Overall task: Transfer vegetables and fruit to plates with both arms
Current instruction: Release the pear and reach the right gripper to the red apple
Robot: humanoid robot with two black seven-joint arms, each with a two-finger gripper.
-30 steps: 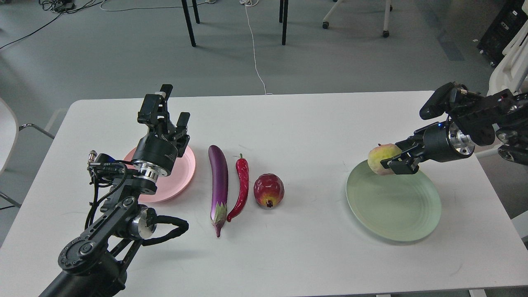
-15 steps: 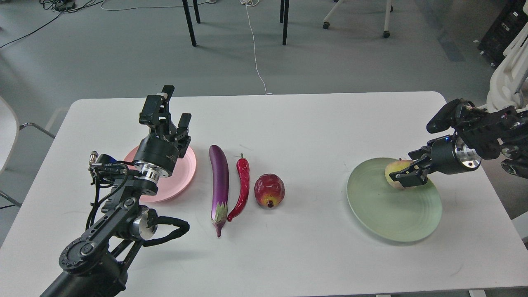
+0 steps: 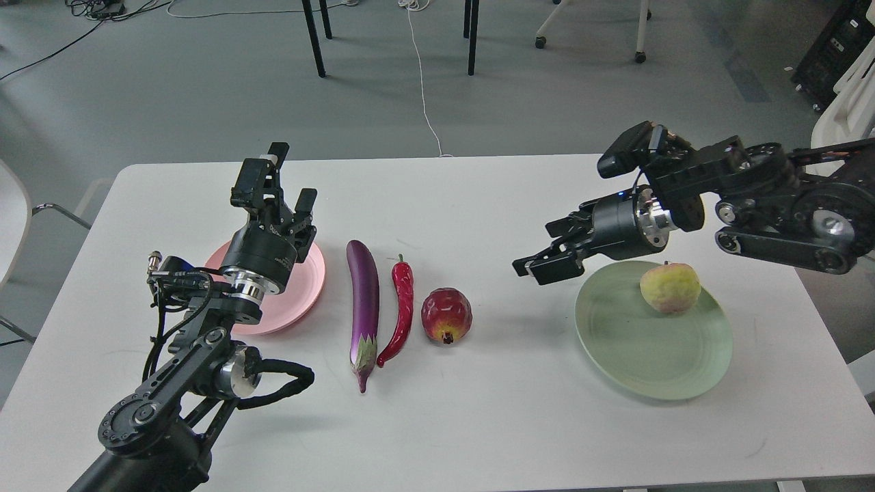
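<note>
The yellow-green fruit (image 3: 670, 288) rests on the pale green plate (image 3: 649, 355) at the right. My right gripper (image 3: 547, 254) is open and empty, hovering left of that plate, between it and the pomegranate (image 3: 446, 315). The purple eggplant (image 3: 363, 303) and red chili pepper (image 3: 400, 311) lie side by side at the table's middle, left of the pomegranate. My left gripper (image 3: 290, 181) is open and empty, raised over the far edge of the pink plate (image 3: 301, 287).
The white table (image 3: 437, 424) ends close to the green plate on the right. Chair and table legs (image 3: 312, 37) and a white cable stand on the floor beyond the far edge.
My right gripper let go of the yellow-green fruit onto the green plate, opened, and swung left and up towards the pomegranate. The left arm has barely moved.
</note>
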